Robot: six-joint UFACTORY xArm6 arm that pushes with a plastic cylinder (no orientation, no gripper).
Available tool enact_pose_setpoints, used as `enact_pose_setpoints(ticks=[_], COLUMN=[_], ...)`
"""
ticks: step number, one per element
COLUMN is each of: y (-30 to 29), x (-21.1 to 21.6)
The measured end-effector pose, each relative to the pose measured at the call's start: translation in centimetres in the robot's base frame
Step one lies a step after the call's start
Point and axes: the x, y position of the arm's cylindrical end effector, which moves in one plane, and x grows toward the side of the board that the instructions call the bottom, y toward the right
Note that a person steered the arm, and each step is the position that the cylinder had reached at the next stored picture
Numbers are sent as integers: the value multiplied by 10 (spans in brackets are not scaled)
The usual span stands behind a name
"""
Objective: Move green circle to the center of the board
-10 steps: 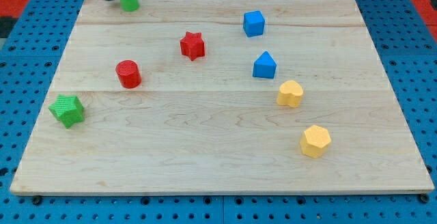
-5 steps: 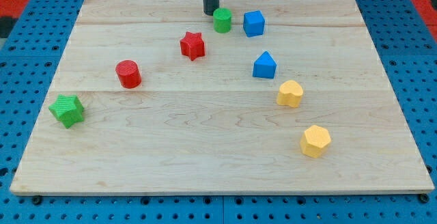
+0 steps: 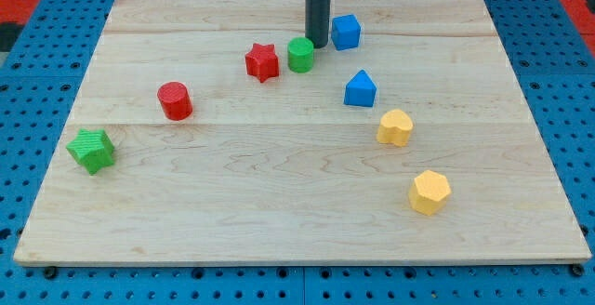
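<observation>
With my tip (image 3: 317, 46) just up-right of the green circle (image 3: 300, 55), no jaws existed to report. Pushing on risked knocking the adjacent red star (image 3: 262, 62).

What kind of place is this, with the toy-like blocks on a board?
Probably a robotics lab bench: a wooden board lies on a blue perforated table, and my tip rests beside the green circle among other coloured blocks.

Red star (image 3: 262, 61), red cylinder (image 3: 174, 100) — blue cube (image 3: 346, 32).
</observation>
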Motion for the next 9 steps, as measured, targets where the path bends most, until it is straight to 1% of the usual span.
enact_pose_setpoints(ticks=[2, 3, 4, 5, 6, 7, 8, 9], y=[0, 7, 25, 32, 10, -33, -61, -62], x=[56, 69, 61, 41, 26, 26, 39, 80])
